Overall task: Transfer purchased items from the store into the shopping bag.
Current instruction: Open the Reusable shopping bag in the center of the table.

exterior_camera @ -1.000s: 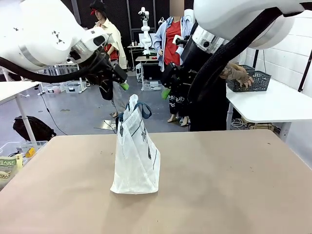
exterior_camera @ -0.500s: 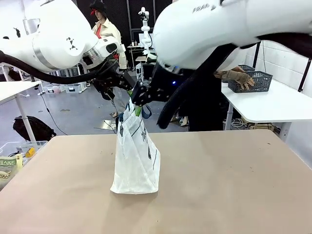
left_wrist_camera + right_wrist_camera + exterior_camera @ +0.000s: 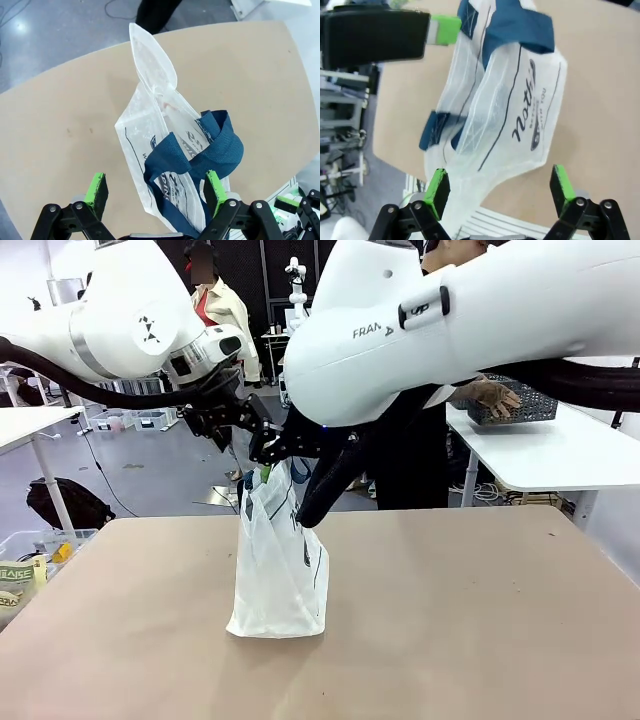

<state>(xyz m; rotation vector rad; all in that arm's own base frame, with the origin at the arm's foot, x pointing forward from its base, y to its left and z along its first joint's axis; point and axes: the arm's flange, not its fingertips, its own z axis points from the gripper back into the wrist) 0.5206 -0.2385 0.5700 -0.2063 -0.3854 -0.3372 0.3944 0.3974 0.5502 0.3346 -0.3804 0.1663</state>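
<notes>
Jaws: wide apart on both arms, nothing held.
Left gripper (image 3: 156,192): at the bag's top, its green pads on either side of the dark blue handles (image 3: 200,145).
Right gripper (image 3: 499,187): beside it, the bag's white wall between its pads.
Shopping bag (image 3: 278,570): thin translucent white plastic with woven handles, upright on the tan table (image 3: 450,620); contents unclear.
Basket (image 3: 515,400): dark grey and slotted, on the white side table, well apart from both grippers. A person's hand (image 3: 490,393) is at it; contents unclear.

The shopping bag (image 3: 280,575) was thin, crinkled translucent plastic with woven cloth handles (image 3: 222,145), on a matt tan counter (image 3: 460,625).
</notes>
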